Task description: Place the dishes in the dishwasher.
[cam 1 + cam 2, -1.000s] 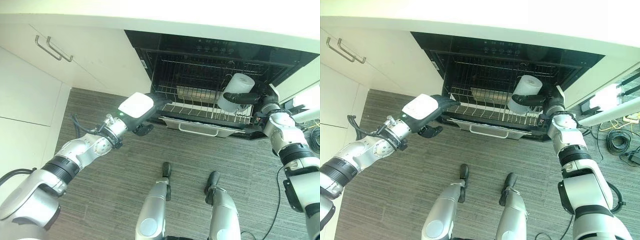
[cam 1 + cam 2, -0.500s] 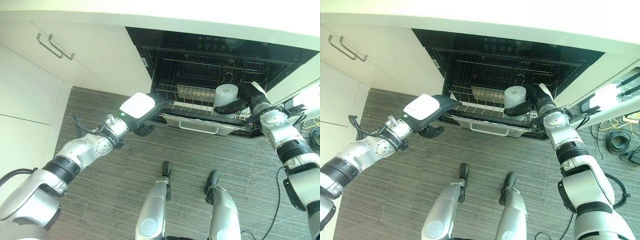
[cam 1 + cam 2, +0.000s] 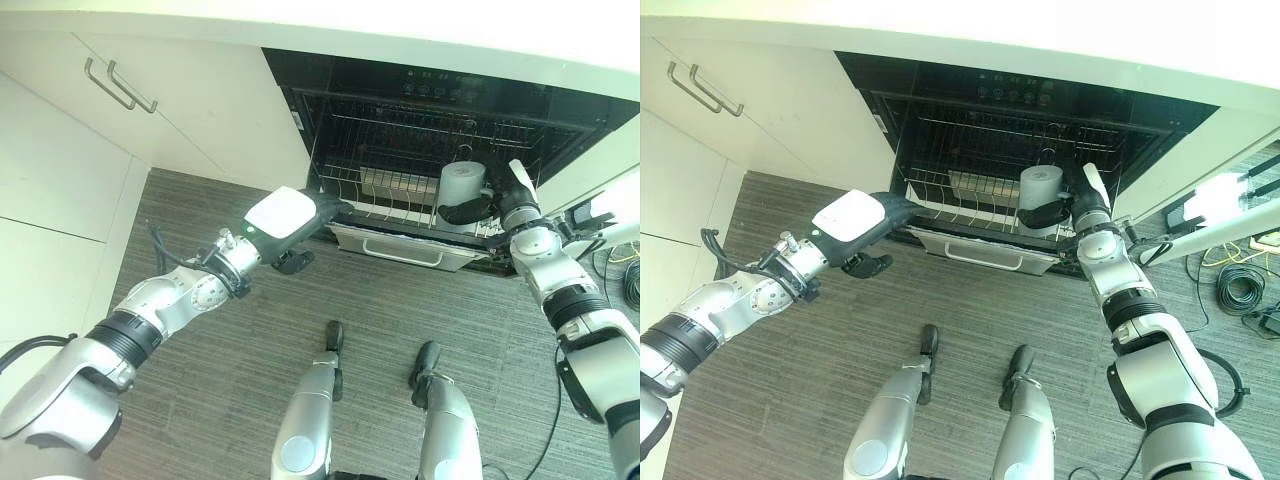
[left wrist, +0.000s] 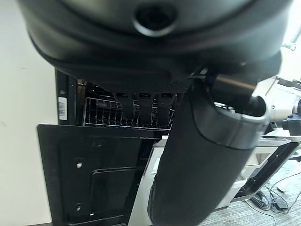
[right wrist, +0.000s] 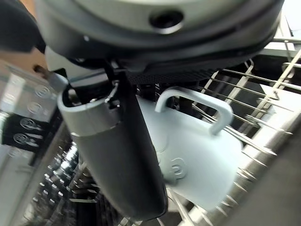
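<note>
A pale grey-blue mug [image 3: 462, 183] with a loop handle [image 5: 195, 101] stands among the wires at the right end of the pulled-out lower rack [image 3: 380, 190] of the open dishwasher. My right hand [image 3: 470, 210] is open at it, with the thumb [image 5: 117, 155] lying across its side. My left hand [image 3: 285, 215], with its white back, reaches to the rack's left front corner. Its fingers [image 4: 141, 106] lie straight against the rack's wires and hold nothing.
The dishwasher door [image 3: 400, 252] hangs open below the rack, over the grey floor. An upper rack [image 3: 440, 125] sits above. White cabinets with bar handles [image 3: 120, 85] stand at the left. Cables [image 3: 1240, 285] and white furniture [image 3: 1220, 215] lie at the right.
My right hand has carried the mug down and further into the lower rack, turning it from tilted to standing. The left hand stays at the rack's corner. The camera has shifted slightly.
</note>
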